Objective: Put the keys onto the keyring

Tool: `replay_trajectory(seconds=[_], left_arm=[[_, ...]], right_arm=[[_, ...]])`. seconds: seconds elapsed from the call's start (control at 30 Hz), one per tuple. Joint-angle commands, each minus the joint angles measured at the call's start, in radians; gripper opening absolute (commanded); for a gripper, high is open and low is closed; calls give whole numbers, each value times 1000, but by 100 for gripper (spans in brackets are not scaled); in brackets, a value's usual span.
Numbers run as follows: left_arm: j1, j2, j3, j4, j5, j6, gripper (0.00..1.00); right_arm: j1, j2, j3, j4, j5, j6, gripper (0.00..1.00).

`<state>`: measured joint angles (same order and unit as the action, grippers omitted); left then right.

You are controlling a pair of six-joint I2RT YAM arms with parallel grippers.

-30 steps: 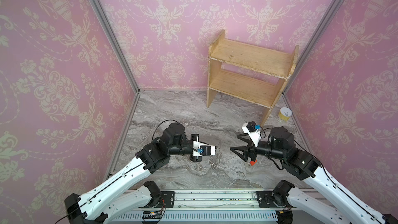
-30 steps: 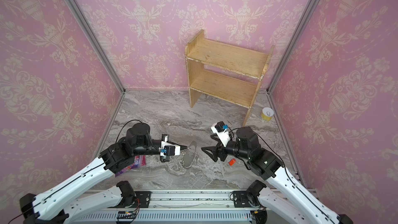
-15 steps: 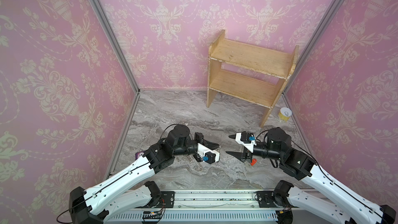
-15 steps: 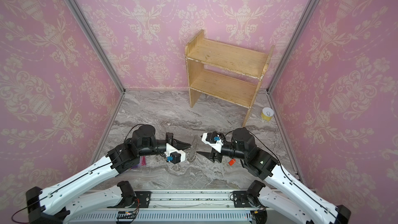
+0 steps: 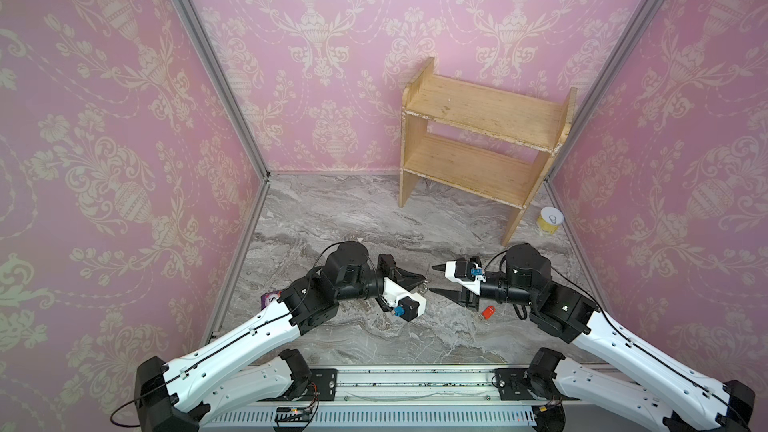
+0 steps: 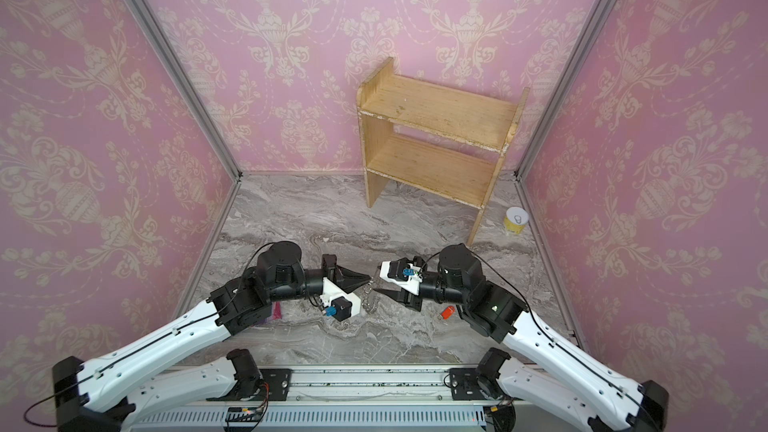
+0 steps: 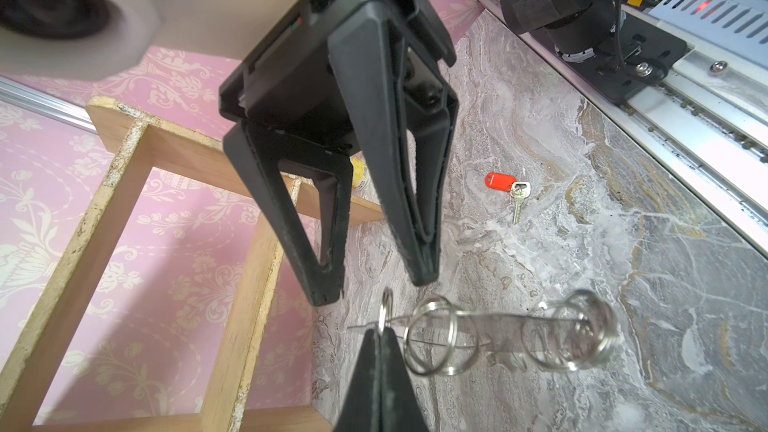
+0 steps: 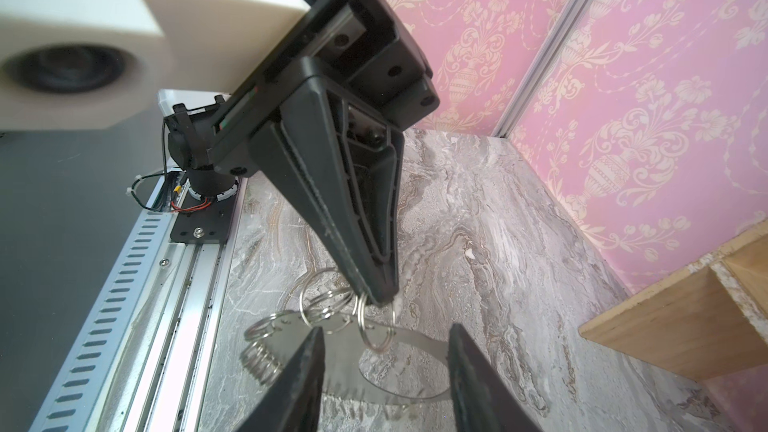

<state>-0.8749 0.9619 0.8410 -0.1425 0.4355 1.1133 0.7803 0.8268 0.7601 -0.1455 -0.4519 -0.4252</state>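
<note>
My left gripper [image 5: 424, 280] [image 6: 369, 278] [image 7: 382, 332] is shut on one silver split ring of the keyring [image 7: 498, 334] [image 8: 415, 344]. It holds this flat crescent band, edged with rings, well above the marble table. My right gripper [image 5: 431, 279] [image 6: 376, 282] [image 8: 386, 328] faces it tip to tip. It is open, with its fingertips just short of the band and touching nothing. The keys [image 5: 489, 312] [image 6: 446, 312] [image 7: 500, 181], a small silver key on a red tag, lie flat on the table beneath the right wrist.
A wooden two-tier shelf [image 5: 478, 147] stands at the back right, with a yellow can [image 5: 549, 221] beside its foot by the right wall. A purple item [image 5: 272, 297] lies under the left arm. The metal rail [image 5: 395, 380] runs along the front edge.
My left wrist has rolled and pushed towards the middle, bringing the keyring along. My right gripper has swung left to meet it, and its jaws have narrowed just short of the band.
</note>
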Motion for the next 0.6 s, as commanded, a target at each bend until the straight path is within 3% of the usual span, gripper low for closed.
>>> replay_trajectory(seconds=[0.0,0.4,0.57], left_arm=[[-10,-18,-3,28,-12,23,0],[-12,-26,-3,25,-10,20,0],[-12,-32,-7,38,-9,6,0]], right_arm=[[17,11,30,4,6,-23,42],[40,31,35,15,45,-18,20],[40,30,36,-7,62,-20,18]])
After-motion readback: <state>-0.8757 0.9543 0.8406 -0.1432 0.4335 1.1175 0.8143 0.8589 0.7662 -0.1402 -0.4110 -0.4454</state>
